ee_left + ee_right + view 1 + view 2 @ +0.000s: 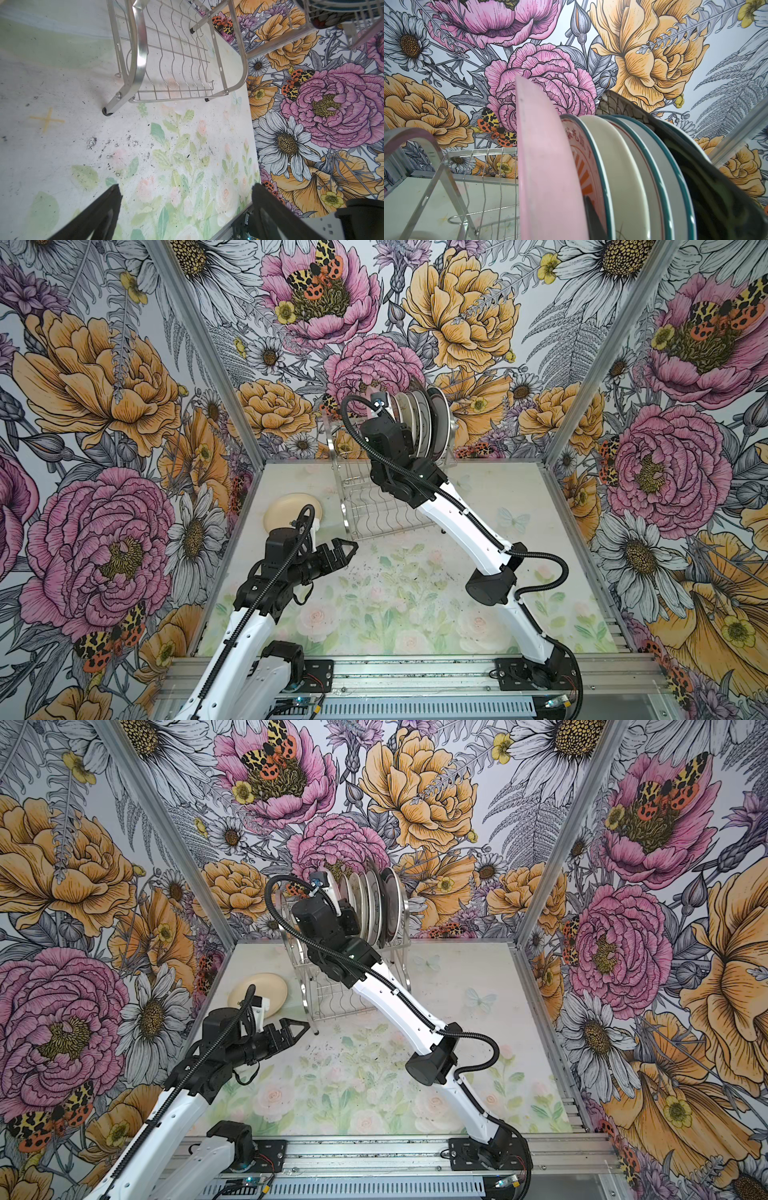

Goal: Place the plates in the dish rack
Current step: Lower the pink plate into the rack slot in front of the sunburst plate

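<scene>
The dish rack (365, 506) (309, 977) (176, 62) (446, 166) stands at the back of the table. Several plates (419, 423) (374, 907) stand on edge in its upper tier, among them an orange sunburst plate (583, 166), a cream one (612, 166) and a black square one (716, 187). My right gripper (560, 228) is shut on a pink plate (542, 155), held upright right beside that row; one black finger (593, 218) shows behind it. A cream plate (286, 510) (257, 990) lies flat on the table, left of the rack. My left gripper (347, 551) (297, 1029) (186, 191) hovers open and empty in front of it.
The rack's lower tier (187, 79) holds nothing. A yellow cross mark (47, 120) is on the table near the rack's front leg. Flowered walls close in the left, back and right; a metal rail (415, 672) runs along the front.
</scene>
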